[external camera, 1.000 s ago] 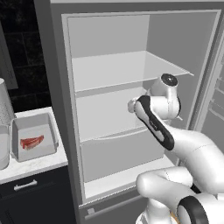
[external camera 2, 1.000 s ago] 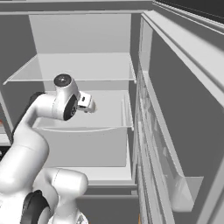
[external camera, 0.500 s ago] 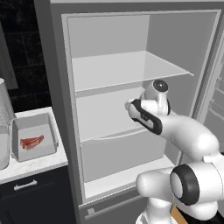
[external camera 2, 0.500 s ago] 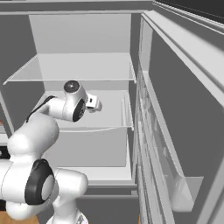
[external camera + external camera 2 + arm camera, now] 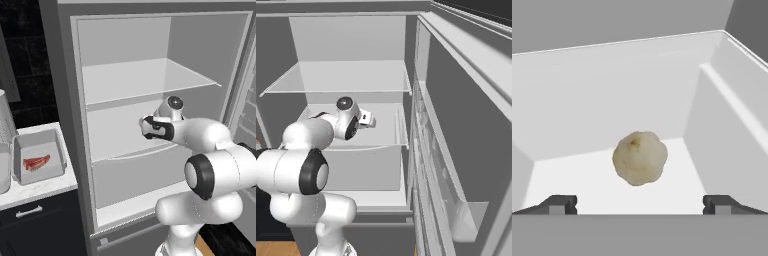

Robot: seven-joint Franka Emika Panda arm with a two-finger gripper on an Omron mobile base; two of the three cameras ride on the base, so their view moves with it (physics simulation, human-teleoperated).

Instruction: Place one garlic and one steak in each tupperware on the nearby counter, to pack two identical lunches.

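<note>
Reaching deeper into the fridge, the claw gapes wide before garlic.

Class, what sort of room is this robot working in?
A kitchen, most likely: an open fridge with white shelves, a marble-look counter over dark cabinets, and a tub holding a steak.

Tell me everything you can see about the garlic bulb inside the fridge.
The garlic is a pale cream, lumpy round bulb with a small brownish spot near its top. In the hand view it sits whole on the glass shelf above the fridge drawer, well clear of the walls, ahead of and centered between the open gripper's fingertips, which are not touching it.
</note>
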